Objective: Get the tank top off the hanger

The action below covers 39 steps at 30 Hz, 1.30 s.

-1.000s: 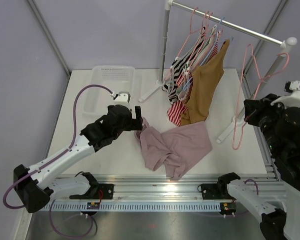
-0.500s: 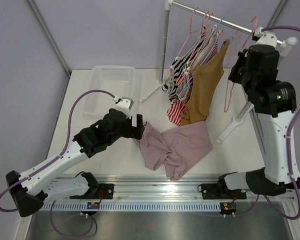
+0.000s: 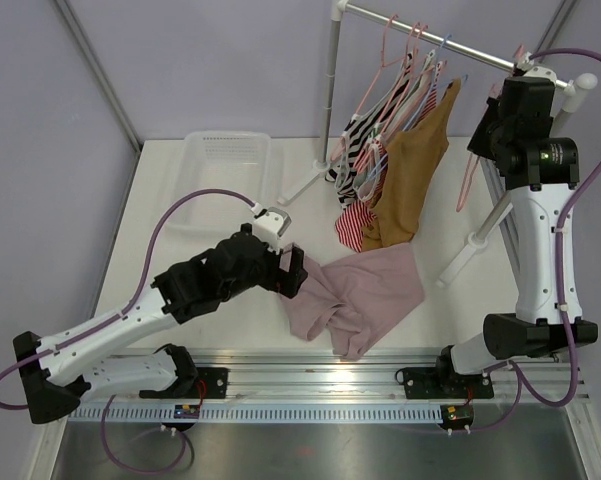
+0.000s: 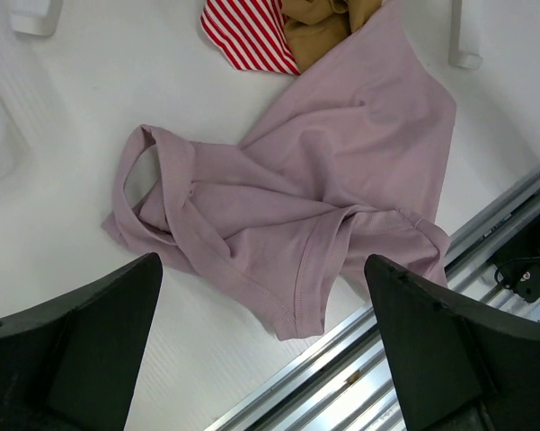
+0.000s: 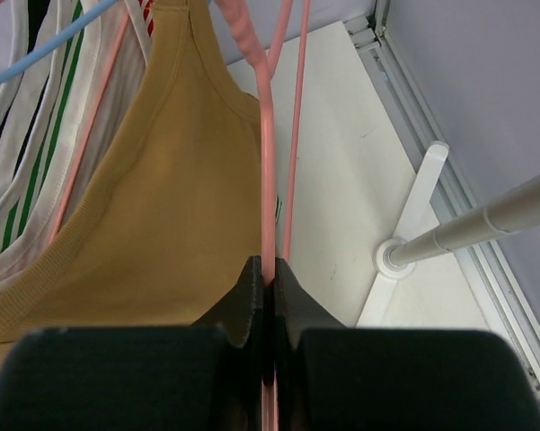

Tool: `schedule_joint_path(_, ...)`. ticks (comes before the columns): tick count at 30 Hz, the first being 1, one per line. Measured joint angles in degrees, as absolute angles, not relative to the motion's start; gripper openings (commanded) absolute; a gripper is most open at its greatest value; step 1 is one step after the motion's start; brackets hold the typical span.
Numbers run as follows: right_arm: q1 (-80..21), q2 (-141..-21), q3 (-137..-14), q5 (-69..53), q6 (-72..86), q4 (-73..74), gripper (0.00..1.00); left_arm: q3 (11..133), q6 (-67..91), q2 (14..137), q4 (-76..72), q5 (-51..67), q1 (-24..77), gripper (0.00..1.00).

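Observation:
The pink tank top [image 3: 365,292] lies crumpled on the white table, off any hanger; it fills the left wrist view [image 4: 296,206]. My left gripper [image 3: 292,272] hovers at its left edge, jaws wide open and empty [image 4: 270,359]. My right gripper [image 3: 488,125] is raised beside the rack rail and shut on the wire of an empty pink hanger [image 3: 475,165]. The right wrist view shows the fingertips pinched on that wire [image 5: 268,280].
The clothes rack [image 3: 430,35] holds several hung garments, among them a mustard top [image 3: 410,170] [image 5: 162,180] and a red-striped one [image 3: 353,225] [image 4: 247,36]. A rack foot [image 5: 404,251] stands at the right. A clear plastic bin [image 3: 225,160] sits at the back left. The metal rail [image 3: 330,370] runs along the table's front edge.
My right arm has moved back and carried the empty pink hanger to the rack rail. My left gripper has moved right and nearer, over the tank top's left edge.

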<state>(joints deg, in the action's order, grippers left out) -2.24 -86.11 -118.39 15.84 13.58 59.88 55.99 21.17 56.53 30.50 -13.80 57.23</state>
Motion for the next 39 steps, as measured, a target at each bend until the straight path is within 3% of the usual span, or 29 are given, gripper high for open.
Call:
schedule_joint_path(11,-1.9,-82.8,-108.7,14.2,13.7,54.9,0.0,56.0,20.5,60.9,27.1,-12.0,59.3,0.99)
schedule_joint_path(12,-1.9,-82.4,-108.3,14.1,13.7,54.8,0.16,56.0,20.4,61.4,26.6,-11.8,59.7,0.99)
schedule_joint_path(14,-1.8,-81.5,-107.6,13.8,13.9,54.7,0.67,56.0,20.4,62.7,25.8,-11.6,60.5,0.99)
schedule_joint_path(15,-1.8,-81.1,-107.4,13.7,14.1,54.7,0.81,56.0,20.4,63.5,25.3,-11.4,60.9,0.99)
schedule_joint_path(17,-1.7,-80.3,-107.1,13.2,13.6,54.7,0.85,56.0,20.4,65.3,24.3,-11.0,62.0,0.99)
schedule_joint_path(19,-1.7,-79.4,-107.0,12.7,13.6,54.7,0.98,56.2,20.3,67.5,23.2,-10.9,63.2,0.99)
schedule_joint_path(25,-1.7,-72.7,-105.7,12.3,13.7,54.8,0.99,58.5,20.2,76.8,20.8,-11.1,66.5,0.99)
schedule_joint_path(37,-1.6,-44.7,-93.3,2.9,13.7,51.8,0.99,65.2,19.9,101.2,17.0,-8.1,68.3,0.99)
schedule_joint_path(39,-1.5,-43.3,-92.1,0.6,13.5,51.8,0.99,66.2,20.1,104.6,16.5,-8.2,68.7,0.95)
